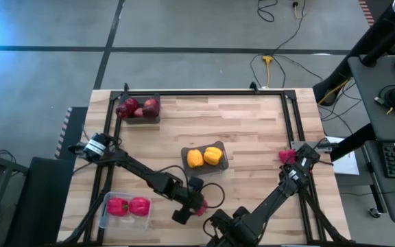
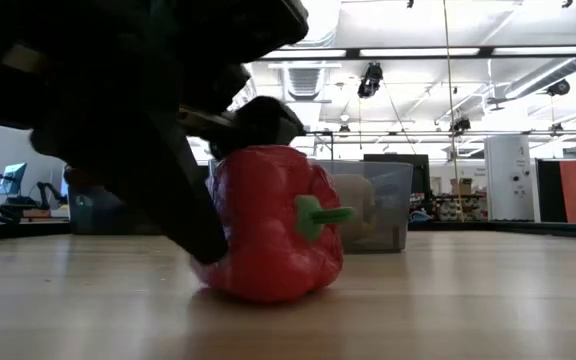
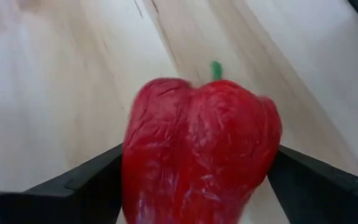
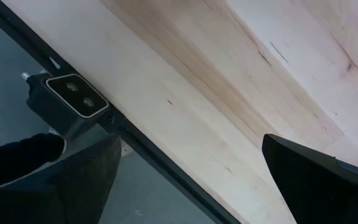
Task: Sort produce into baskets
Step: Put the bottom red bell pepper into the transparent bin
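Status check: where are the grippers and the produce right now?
Left gripper fingers flank red bell pepper resting on wooden table. Right gripper open, empty, at table's near edge. Nothing in the way.

The left arm extends from its base at the table's left edge diagonally toward the near centre, with the wrist lowered close to the surface. The left gripper (image 1: pixel 196 208) sits low; its two dark fingers (image 3: pixel 86 186) stand apart, one on each side of a red bell pepper (image 3: pixel 197 149), closing on its flanks. The right arm extends from the table's right edge diagonally toward the near centre edge, with the wrist raised. The right gripper (image 1: pixel 291 156) hangs over that edge, fingers (image 4: pixel 309 174) spread wide apart and holding nothing.
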`<move>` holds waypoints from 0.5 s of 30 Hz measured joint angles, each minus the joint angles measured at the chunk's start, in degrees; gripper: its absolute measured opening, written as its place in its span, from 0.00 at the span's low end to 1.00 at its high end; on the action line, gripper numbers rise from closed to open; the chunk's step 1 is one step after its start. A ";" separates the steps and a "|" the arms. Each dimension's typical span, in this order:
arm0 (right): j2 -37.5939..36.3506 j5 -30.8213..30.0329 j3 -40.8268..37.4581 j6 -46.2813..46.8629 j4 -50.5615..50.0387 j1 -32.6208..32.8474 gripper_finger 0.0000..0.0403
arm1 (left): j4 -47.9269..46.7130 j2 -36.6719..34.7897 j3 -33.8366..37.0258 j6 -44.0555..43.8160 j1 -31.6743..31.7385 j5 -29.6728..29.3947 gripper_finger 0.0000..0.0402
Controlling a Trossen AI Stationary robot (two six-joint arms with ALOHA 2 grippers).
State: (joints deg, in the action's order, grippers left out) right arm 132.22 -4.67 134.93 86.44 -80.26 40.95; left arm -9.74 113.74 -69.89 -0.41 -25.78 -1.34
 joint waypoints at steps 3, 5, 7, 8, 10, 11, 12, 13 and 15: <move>0.00 0.05 0.00 0.03 -0.01 -0.11 0.95 | -0.74 0.44 -0.26 -4.81 -0.97 0.02 0.75; 0.00 0.24 0.00 0.00 -0.09 -0.11 0.95 | -0.62 -0.48 -0.02 -8.11 -1.73 0.02 0.66; -0.13 0.45 0.00 0.51 -0.25 -0.11 0.95 | -2.29 -2.56 0.20 -10.63 -2.77 -0.02 0.58; -0.29 0.46 0.00 0.74 -0.25 -0.11 0.95 | -3.24 -3.97 0.20 -11.32 -3.60 -0.02 0.53; -0.55 0.37 0.01 1.14 -0.34 -0.11 0.95 | -6.76 -7.36 0.20 -12.22 -5.82 -0.07 0.52; -0.64 0.07 0.02 1.09 -0.33 -0.10 0.95 | -8.43 -9.34 0.20 -13.02 -7.17 -0.14 0.52; -0.66 -0.36 0.02 0.95 -0.33 -0.09 0.95 | -10.57 -11.42 0.19 -13.96 -8.72 -0.53 0.52; -0.66 -1.00 0.02 0.63 -0.44 -0.09 0.95 | -13.24 -13.78 0.18 -15.11 -10.22 -1.24 0.52; -0.64 -3.12 -0.02 -0.40 -0.33 -0.13 0.95 | -19.06 -18.36 0.16 -18.66 -13.45 -3.20 0.52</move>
State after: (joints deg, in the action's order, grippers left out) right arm 131.59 -7.79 134.91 86.04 -80.60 40.82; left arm -28.80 95.38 -69.73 -19.07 -39.24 -4.55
